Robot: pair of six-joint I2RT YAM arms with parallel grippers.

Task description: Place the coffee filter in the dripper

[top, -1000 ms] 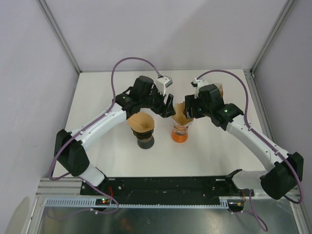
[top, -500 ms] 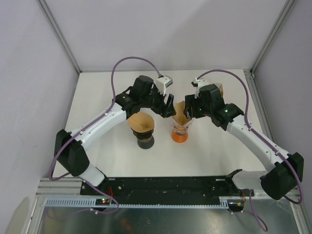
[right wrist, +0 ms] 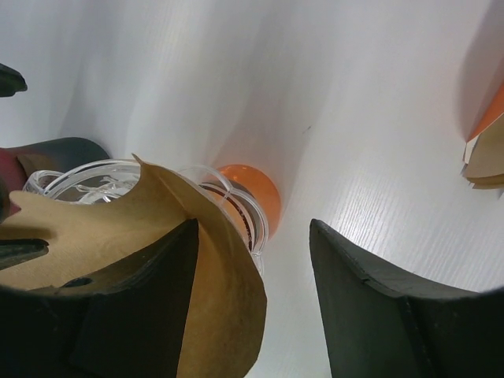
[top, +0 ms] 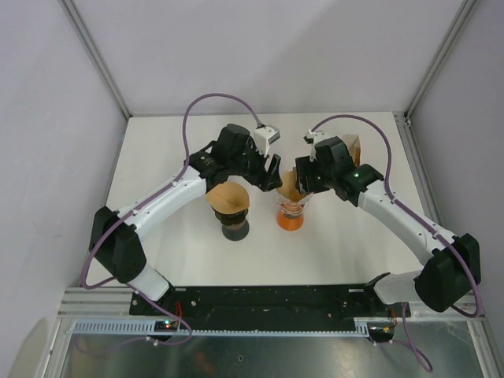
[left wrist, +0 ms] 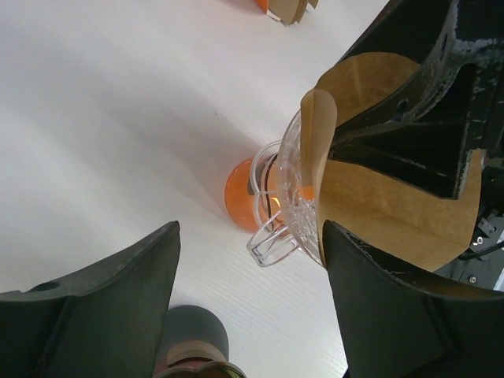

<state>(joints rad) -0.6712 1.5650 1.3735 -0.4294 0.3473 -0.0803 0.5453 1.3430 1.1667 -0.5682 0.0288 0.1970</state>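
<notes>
The clear glass dripper stands on its orange base at mid-table. A brown paper coffee filter sits in its mouth, tilted, with its upper edge standing above the rim. My right gripper is open. In the right wrist view its left finger reaches inside the filter, and the other finger stands apart over bare table. My left gripper hangs open just left of the dripper, holding nothing, beside the filter.
A second dripper with a brown filter stands on a dark base left of the orange one. A holder of spare filters sits behind the right gripper. Grey walls enclose the white table.
My right arm has shifted a little to the left over the dripper. The left arm has hardly moved. Both grippers stay open.
</notes>
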